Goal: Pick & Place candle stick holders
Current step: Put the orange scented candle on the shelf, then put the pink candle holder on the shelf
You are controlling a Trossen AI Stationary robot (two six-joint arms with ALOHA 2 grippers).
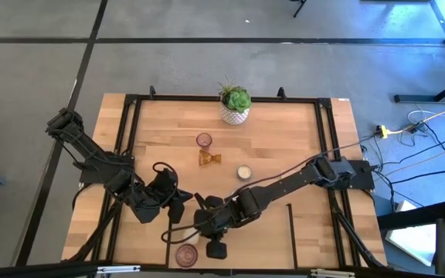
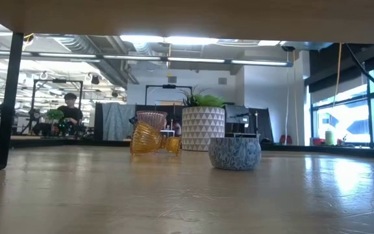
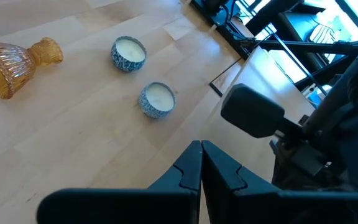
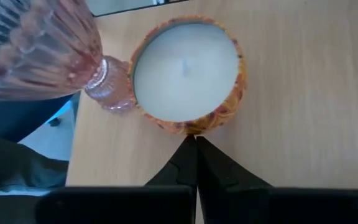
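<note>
1. Amber holder (image 1: 209, 159) near mid-table (image 1: 284, 139), tipped on its side. Long axis crosswise, wide ribbed cup toward the left arm's side, foot toward the right arm's.
2. Pink holder (image 1: 204, 140) just behind the amber one, standing upright. In the low view mostly hidden by the amber cup.
3. Plant pot (image 1: 236, 104) at the far edge, behind both.
4. First cream holder (image 1: 244, 172), in a blue-patterned cup, upright, to the right of the amber one and apart from it.
5. Second cream holder (image 3: 157, 99), same pattern, upright, near the first. Seen clearly from the left wrist.
6. Orange-rimmed cream holder (image 4: 185, 71) upright near the front edge, touching the foot of the second pink holder (image 4: 42, 53). Pink cup cut off by the frame there; from above reads as a round rim, so likely upright, not certain.
7. Left tool (image 3: 201, 158) fully closed, holding nothing, above bare wood and pointing toward the two blue-patterned cups.
8. Right tool (image 4: 196, 149) fully closed, empty, tips just short of the orange-rimmed holder; contact not discernible.
9. Person (image 2: 70, 112) far off in the room behind.
</note>
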